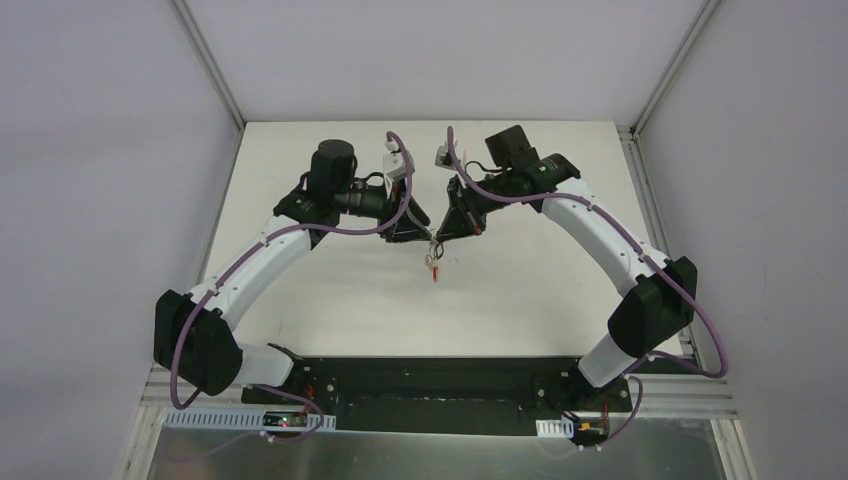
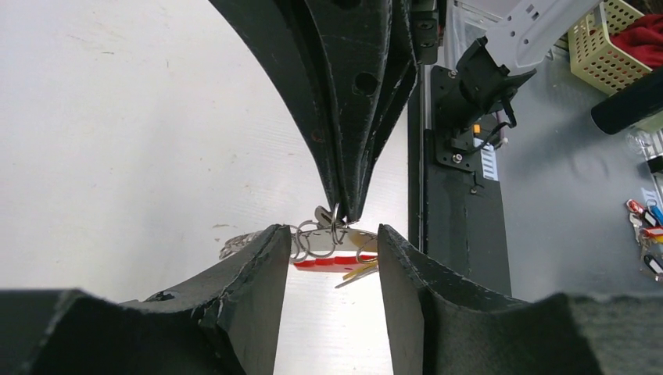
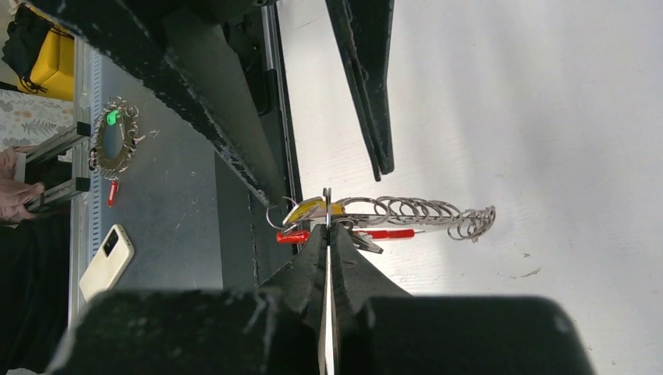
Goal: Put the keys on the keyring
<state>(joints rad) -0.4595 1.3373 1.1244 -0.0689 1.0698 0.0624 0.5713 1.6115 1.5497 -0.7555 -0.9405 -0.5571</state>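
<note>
The keyring [image 3: 406, 209] hangs above the white table [image 1: 330, 290]. It has a red band [image 3: 383, 233], a row of silver wire loops and a yellow-tan tag [image 3: 313, 211]. My right gripper [image 3: 327, 226] is shut on one thin wire loop at the tag end. In the left wrist view the right gripper's tips come down from above onto the keyring [image 2: 336, 244]. My left gripper [image 2: 332, 233] is open, its fingers standing either side of the keyring with nothing between them. A small dark-headed key [image 3: 363, 241] lies against the red band; whether it sits on a loop I cannot tell.
Both grippers meet over the table's middle [image 1: 433, 245]. Off the near edge lie the black base plate [image 2: 461, 234], a phone [image 3: 109, 258], another key bunch [image 3: 116, 141], coloured keys [image 2: 645, 223] and a mesh basket [image 2: 618, 43]. A person's hand [image 3: 16, 191] shows at the left.
</note>
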